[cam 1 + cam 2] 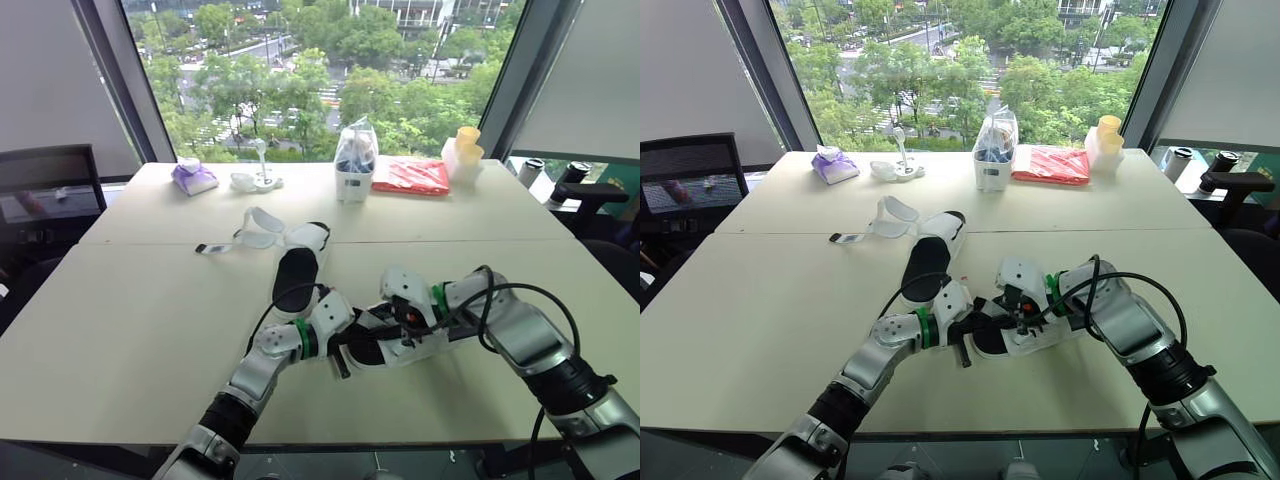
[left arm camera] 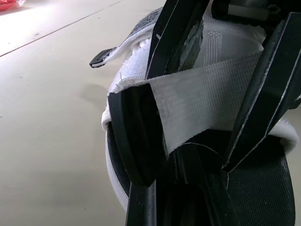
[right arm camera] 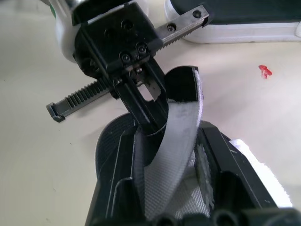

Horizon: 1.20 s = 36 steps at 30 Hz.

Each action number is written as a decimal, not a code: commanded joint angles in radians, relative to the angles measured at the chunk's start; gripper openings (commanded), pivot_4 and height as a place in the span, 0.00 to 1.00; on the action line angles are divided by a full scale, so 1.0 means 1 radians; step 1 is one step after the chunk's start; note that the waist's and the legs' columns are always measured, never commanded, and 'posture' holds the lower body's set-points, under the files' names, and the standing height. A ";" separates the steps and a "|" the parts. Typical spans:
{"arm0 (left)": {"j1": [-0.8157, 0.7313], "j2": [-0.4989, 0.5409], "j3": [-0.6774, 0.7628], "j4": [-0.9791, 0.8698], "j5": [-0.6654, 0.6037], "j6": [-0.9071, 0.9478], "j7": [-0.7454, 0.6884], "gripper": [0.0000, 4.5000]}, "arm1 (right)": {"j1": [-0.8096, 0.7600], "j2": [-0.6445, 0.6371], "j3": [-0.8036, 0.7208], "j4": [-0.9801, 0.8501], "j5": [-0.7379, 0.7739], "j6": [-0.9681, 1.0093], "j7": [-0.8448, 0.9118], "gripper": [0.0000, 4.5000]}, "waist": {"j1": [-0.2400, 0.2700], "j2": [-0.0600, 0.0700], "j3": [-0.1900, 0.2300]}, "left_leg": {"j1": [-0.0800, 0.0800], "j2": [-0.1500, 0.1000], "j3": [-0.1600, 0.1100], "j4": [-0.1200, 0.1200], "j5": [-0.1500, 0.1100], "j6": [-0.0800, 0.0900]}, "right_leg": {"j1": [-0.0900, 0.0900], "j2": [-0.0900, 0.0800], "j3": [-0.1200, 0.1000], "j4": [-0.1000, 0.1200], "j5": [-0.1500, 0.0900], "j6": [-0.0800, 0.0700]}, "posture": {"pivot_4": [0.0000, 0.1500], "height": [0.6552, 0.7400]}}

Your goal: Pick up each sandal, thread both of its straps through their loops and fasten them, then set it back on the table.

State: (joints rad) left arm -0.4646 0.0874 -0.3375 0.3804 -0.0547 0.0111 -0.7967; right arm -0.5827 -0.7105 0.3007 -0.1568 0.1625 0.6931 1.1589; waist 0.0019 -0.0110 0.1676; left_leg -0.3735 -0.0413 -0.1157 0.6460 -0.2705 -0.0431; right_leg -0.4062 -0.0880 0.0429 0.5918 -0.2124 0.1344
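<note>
Both the far sandal [image 1: 298,268] and the near sandal [image 2: 263,188] are white with black footbeds, the near one's strap [image 2: 207,99] a pale woven white, on a cream worktop [image 1: 120,320] bearing a red packet [image 1: 411,176], a purple pouch [image 1: 194,178] and yellow cups [image 1: 467,140].

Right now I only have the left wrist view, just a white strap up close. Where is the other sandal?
Observer: The other sandal lies footbed up on the table, just beyond the sandal in your view.
Operator: Are its straps fastened yet?
Observer: No. Its straps lie open, spread on the table toward the robot's left.
</note>
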 commanded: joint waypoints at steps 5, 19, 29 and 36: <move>0.037 0.016 -0.017 0.077 0.034 0.040 0.020 0.00 | -0.020 0.010 -0.109 -0.019 0.168 0.141 0.014 0.02 | 0.003 0.000 0.000 | 0.000 0.000 0.000 0.001 0.000 0.000 | 0.000 0.000 0.000 0.000 0.000 -0.001 | 1.00 1.00; 0.034 0.017 -0.022 0.081 0.039 0.034 0.017 0.00 | -0.110 0.057 -0.220 0.162 0.248 0.227 -0.113 0.02 | 0.003 0.000 0.000 | 0.000 0.000 0.001 0.001 0.000 0.000 | 0.000 0.000 0.000 0.000 0.001 -0.001 | 1.00 1.00; 0.039 0.018 -0.026 0.075 0.039 0.033 0.018 0.00 | -0.106 0.086 -0.204 0.249 0.217 0.290 -0.251 0.02 | -0.009 0.000 0.000 | 0.000 0.000 0.001 0.002 0.000 0.000 | 0.000 0.000 0.000 0.001 0.001 -0.002 | 1.00 1.00; 0.041 0.020 -0.027 0.072 0.039 0.032 0.019 0.00 | -0.107 0.100 -0.202 0.282 0.186 0.365 -0.362 0.13 | -0.013 0.000 0.000 | 0.001 0.000 0.001 0.003 0.000 0.000 | 0.001 0.000 0.000 0.001 0.001 -0.002 | 1.00 1.00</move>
State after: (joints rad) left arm -0.4656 0.0901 -0.3359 0.3879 -0.0535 0.0103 -0.7732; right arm -0.6933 -0.5858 0.1130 0.1092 0.3973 1.0630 0.8601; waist -0.0106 -0.0108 0.1673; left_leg -0.3724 -0.0408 -0.1152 0.6485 -0.2702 -0.0429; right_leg -0.4052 -0.0877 0.0429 0.5927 -0.2113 0.1326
